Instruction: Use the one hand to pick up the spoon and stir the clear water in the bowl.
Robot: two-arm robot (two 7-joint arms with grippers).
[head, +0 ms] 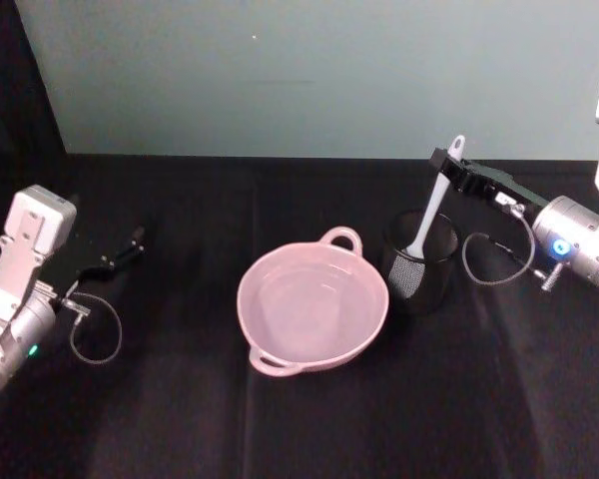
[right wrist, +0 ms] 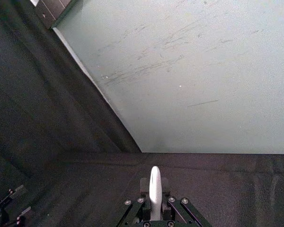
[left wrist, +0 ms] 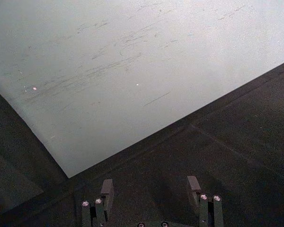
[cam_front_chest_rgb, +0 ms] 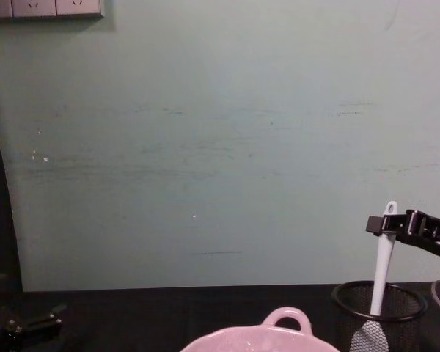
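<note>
Right hand (head: 445, 163) is on the spoon (head: 431, 215). The jaws are pinched together on the white handle just under its holed end, and that tip pokes up past the fingers. From the right wrist camera the handle (right wrist: 155, 189) stands straight up between the two fingers (right wrist: 143, 185), which are snug against it on both sides.

Below the jaws the spoon slants down into the black wire-mesh cup (head: 424, 284). The scoop sits inside the cup, well beneath the grip. The chest camera shows the same: gripper (cam_front_chest_rgb: 385, 224) clamped high on the handle, the spoon (cam_front_chest_rgb: 381, 271) running down from the jaws through the cup's rim (cam_front_chest_rgb: 352, 292), and the broad scoop visible through the mesh.

The pink bowl (head: 270, 324) is lower than the jaws and off to their left, just beside the cup, with its small loop handle on the far rim. A faint ring inside its wall looks like a water line. In the chest view its rim and loop (cam_front_chest_rgb: 284, 320) sit low, left of the cup.

Left hand (head: 135, 239) is over the black tablecloth (head: 180, 419), well apart from the bowl. Its wrist camera shows the two fingers (left wrist: 106, 189) spread wide with only cloth between them, pointing towards the pale green wall (left wrist: 132, 71).
</note>
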